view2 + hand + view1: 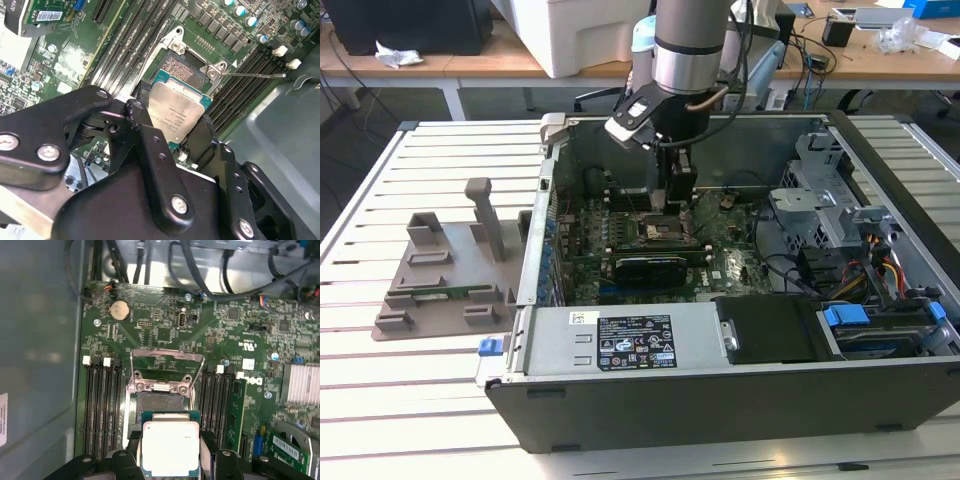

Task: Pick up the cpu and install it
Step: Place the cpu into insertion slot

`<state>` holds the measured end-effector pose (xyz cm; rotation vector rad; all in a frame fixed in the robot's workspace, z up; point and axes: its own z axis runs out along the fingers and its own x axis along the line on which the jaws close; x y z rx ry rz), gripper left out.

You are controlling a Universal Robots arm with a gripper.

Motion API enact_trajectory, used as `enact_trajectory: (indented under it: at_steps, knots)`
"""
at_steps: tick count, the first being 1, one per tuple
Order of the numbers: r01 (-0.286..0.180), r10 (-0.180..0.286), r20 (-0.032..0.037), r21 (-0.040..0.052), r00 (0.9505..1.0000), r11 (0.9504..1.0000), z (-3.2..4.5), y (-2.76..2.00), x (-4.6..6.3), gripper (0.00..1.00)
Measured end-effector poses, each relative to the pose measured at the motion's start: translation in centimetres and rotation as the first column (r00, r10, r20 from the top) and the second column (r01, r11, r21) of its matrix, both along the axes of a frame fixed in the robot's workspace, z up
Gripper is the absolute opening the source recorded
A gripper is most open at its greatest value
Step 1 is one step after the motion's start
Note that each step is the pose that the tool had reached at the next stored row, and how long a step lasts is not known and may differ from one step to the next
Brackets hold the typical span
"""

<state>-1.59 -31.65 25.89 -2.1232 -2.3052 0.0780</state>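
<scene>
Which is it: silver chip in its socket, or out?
Out: the gripper holds the cpu; the socket beside it lies bare.

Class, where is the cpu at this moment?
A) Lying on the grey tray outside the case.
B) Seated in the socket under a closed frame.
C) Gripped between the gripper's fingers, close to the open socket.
C: in the first wrist view the cpu is clamped between the fingers of the gripper, and the socket lies uncovered.
</scene>
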Motion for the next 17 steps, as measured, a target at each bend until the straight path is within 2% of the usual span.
enact_trajectory:
  at_steps: [4, 17]
  knots:
    - [0.000, 0.000, 0.0000, -0.0001, 1.0000, 1.0000, -0.39, 0.00, 0.0, 0.55]
    - [-0.001, 0.001, 0.0000, -0.0001, 1.0000, 1.0000, -2.70, 0.00, 0.0, 0.55]
